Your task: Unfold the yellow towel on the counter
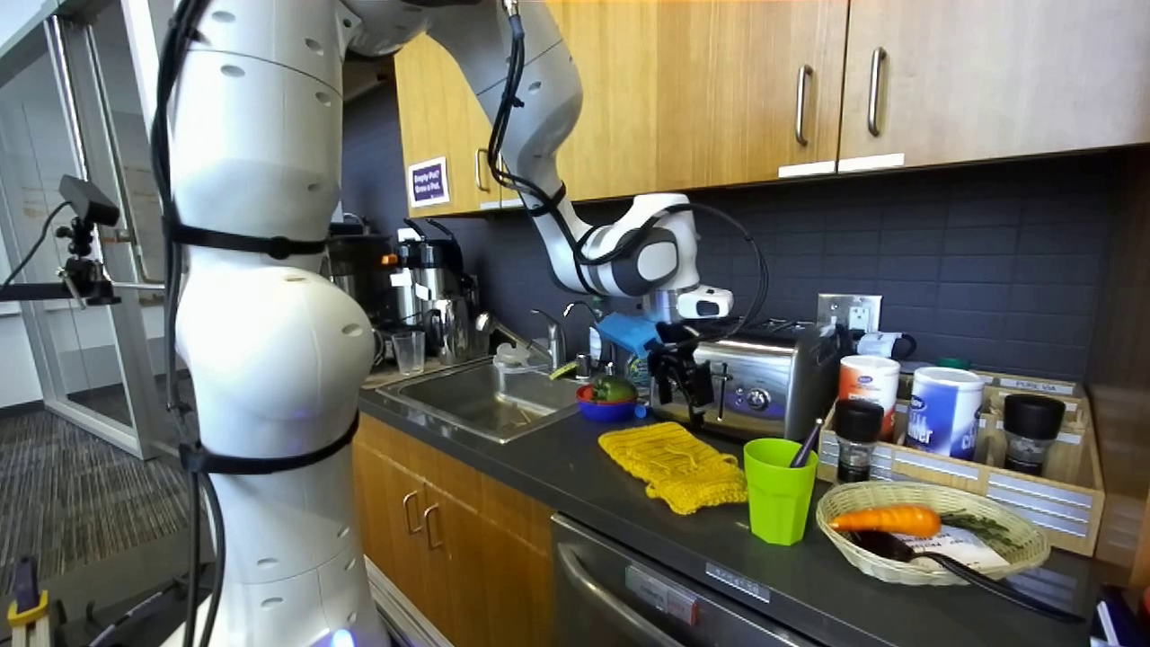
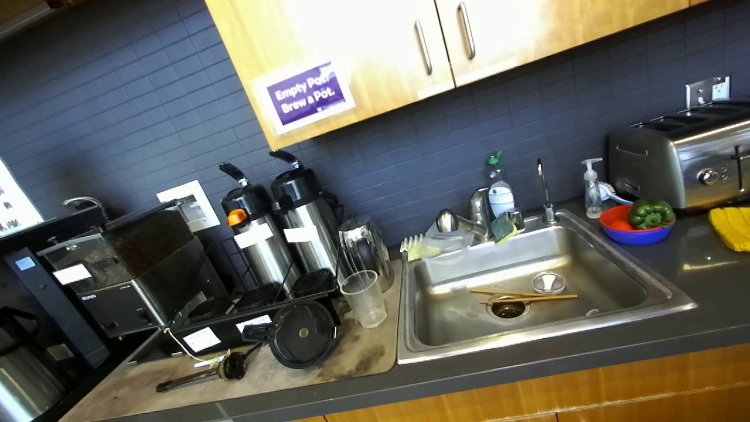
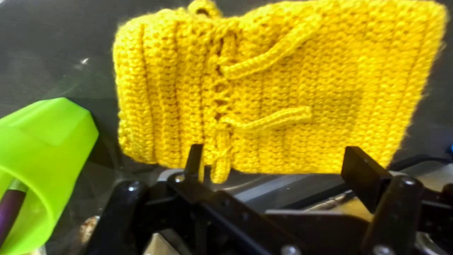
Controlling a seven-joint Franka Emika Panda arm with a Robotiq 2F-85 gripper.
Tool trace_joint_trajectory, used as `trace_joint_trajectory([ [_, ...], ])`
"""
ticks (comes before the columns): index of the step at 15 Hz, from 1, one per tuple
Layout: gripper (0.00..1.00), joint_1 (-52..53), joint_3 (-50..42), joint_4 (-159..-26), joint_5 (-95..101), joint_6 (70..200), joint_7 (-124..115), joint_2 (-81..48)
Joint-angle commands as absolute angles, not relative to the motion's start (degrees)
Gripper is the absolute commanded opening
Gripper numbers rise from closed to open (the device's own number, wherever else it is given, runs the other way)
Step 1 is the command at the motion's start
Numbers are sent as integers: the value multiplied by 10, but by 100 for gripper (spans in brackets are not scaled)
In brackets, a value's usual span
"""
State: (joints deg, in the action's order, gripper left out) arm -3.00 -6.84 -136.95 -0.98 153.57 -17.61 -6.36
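The yellow towel (image 1: 674,465) is a thick ribbed knit and lies on the dark counter (image 1: 548,454) in front of the toaster. Its edge also shows in an exterior view (image 2: 732,228). In the wrist view the towel (image 3: 318,78) lies flat as a folded rectangle. A laced seam crosses it, and two short yellow cords lie on top. My gripper (image 1: 694,409) points down near the towel's toaster side. In the wrist view its fingers (image 3: 274,150) are wide apart with nothing between them. They overlap the towel's edge in the picture; they do not touch it.
A green cup (image 1: 778,499) holding a purple-handled item stands beside the towel. The steel toaster (image 1: 764,382) is close behind the gripper. A blue bowl (image 1: 606,412) with vegetables and the sink (image 2: 410,346) lie to one side. A wicker basket (image 1: 1033,550) lies beyond the cup.
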Motion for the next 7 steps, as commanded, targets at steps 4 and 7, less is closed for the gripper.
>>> trace_joint_trajectory([
  [4,100,-11,-8,-1371,-148,1442,-42,8],
  [7,100,-8,-9,-1368,-132,1455,-63,-4],
])
